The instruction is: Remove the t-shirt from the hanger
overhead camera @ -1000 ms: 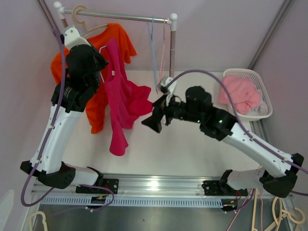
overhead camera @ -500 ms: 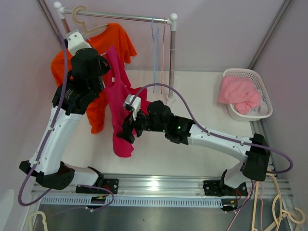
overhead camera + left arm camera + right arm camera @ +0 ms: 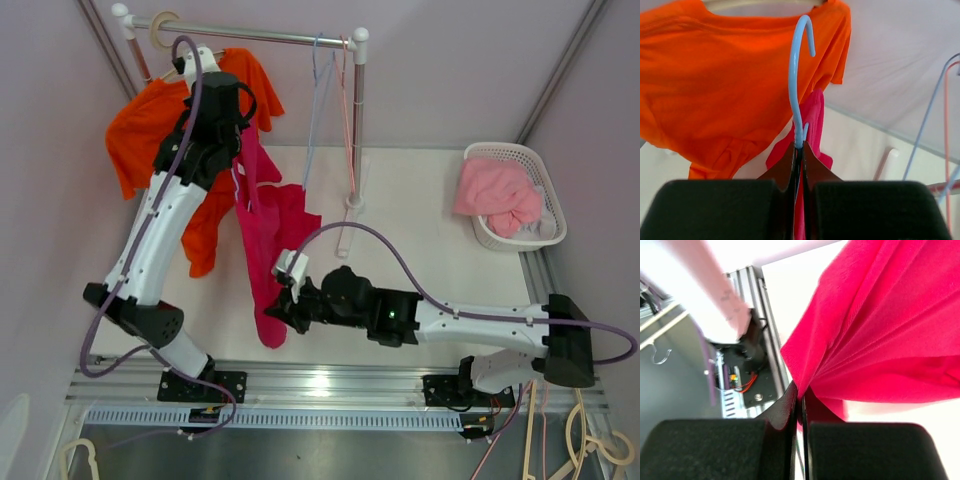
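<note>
A magenta t-shirt [image 3: 270,225] hangs on a light-blue hanger [image 3: 796,75] held in the air in front of the rail. My left gripper [image 3: 799,145] is shut on the hanger's neck just below its hook, and from above it sits at the shirt's top [image 3: 242,148]. The shirt [image 3: 812,112] drapes down beyond the left fingers. My right gripper [image 3: 800,390] is shut on a bunched fold at the lower part of the t-shirt [image 3: 880,325]; from above it sits low beside the cloth [image 3: 282,308].
An orange t-shirt [image 3: 150,125] hangs on a wooden hanger from the metal rail [image 3: 260,35]. Empty blue and pink hangers [image 3: 322,100] dangle near the rack's post [image 3: 357,130]. A white basket [image 3: 545,235] of pink clothes stands at the right. Spare hangers [image 3: 590,445] lie bottom right.
My right arm swung left and down from mid-table to the magenta shirt's lower part and closed on the cloth. The left arm carried the hanger down and to the right.
</note>
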You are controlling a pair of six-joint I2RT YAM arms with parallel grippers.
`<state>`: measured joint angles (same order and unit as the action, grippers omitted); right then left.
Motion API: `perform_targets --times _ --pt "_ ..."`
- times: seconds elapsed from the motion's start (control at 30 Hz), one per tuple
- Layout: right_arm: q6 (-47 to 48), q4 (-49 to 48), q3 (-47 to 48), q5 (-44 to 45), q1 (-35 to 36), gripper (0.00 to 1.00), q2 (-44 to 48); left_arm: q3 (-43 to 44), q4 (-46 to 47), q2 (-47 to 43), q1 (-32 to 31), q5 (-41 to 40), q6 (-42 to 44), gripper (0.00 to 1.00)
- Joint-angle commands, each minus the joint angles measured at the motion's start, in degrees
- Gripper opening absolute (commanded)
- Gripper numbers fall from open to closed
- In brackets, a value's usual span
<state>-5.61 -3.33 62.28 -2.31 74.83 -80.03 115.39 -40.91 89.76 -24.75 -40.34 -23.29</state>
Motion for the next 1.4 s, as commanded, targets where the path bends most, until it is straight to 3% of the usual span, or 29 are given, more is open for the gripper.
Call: perform_targets --times 0.0,0.13,0.2,0.3,0.37,0.5,0.53,0.63,0.7,0.77,0.87,0.97,1.1,1.13,1.2,1.27,1.37 --pt "-4.7 -0.3 -7.1 2.1 6.1 0.00 5.1 8.7 4.9 3.2 2.3 1.6 0.9 0.01" --pt "-7.2 0.5 -9.2 10.6 5.1 0.00 4.2 12.8 -1.5 2.5 2.3 8.1 -1.1 0.01" --pt "-7.1 -0.4 -8.7 10.3 1.4 0.00 3.8 10.1 -4.9 -0.6 1.6 11.2 -3.8 0.01" --pt "-5.0 0.4 -4.1 5.3 -0.7 0.00 1.6 -4.7 5.1 -10.9 0.8 8.6 -1.4 0.01" --pt "-3.9 3.1 1.0 8.7 -0.1 0.00 -1.5 -4.9 4.4 -14.9 1.5 11.1 -0.4 0.01" --pt "-4.4 4.2 4.0 12.8 -2.7 0.00 -3.5 -2.0 -5.7 -19.5 1.4 24.2 -0.9 0.01" --pt "-4.8 4.0 4.3 13.2 -4.8 0.00 -3.6 -3.9 -8.6 -20.8 1.3 30.8 -0.9 0.01" --pt "-5.3 5.7 7.7 15.2 -8.5 0.00 -5.3 -8.0 -13.7 -26.6 -0.3 39.5 -0.4 0.01" --pt "-5.4 8.7 10.8 17.1 -9.6 0.00 -7.1 -12.0 -18.3 -31.4 -2.0 39.8 1.4 0.01" --pt "-5.6 10.6 11.7 19.0 -10.1 0.00 -7.6 -16.6 -20.4 -35.2 -2.1 34.8 2.8 0.01" --pt "-6.3 12.8 11.2 21.3 -9.4 0.00 -6.2 -21.1 -19.6 -43.6 -2.1 24.7 5.3 0.01" --pt "-7.7 16.2 9.2 25.1 -7.8 0.00 1.3 -22.1 -15.8 -48.4 -2.1 18.7 8.2 0.01" --pt "-13.3 29.1 14.8 32.1 -9.8 0.00 14.3 -19.2 -17.2 -44.0 -2.1 17.2 9.4 0.01" --pt "-13.6 37.3 21.4 33.2 -11.2 0.00 14.8 -19.2 -17.0 -42.7 -2.0 18.3 9.4 0.01" --pt "-13.0 43.3 27.7 40.2 -13.3 0.00 15.0 -18.7 -16.7 -38.9 -1.9 22.6 9.2 0.01" --pt "-7.9 44.0 32.4 48.9 -14.3 0.00 15.1 -18.5 -14.8 -36.0 -1.7 23.9 8.4 0.01" --pt "1.4 37.6 36.1 52.1 -20.2 0.00 14.2 -18.0 -10.3 -33.8 -0.7 26.4 8.5 0.01"
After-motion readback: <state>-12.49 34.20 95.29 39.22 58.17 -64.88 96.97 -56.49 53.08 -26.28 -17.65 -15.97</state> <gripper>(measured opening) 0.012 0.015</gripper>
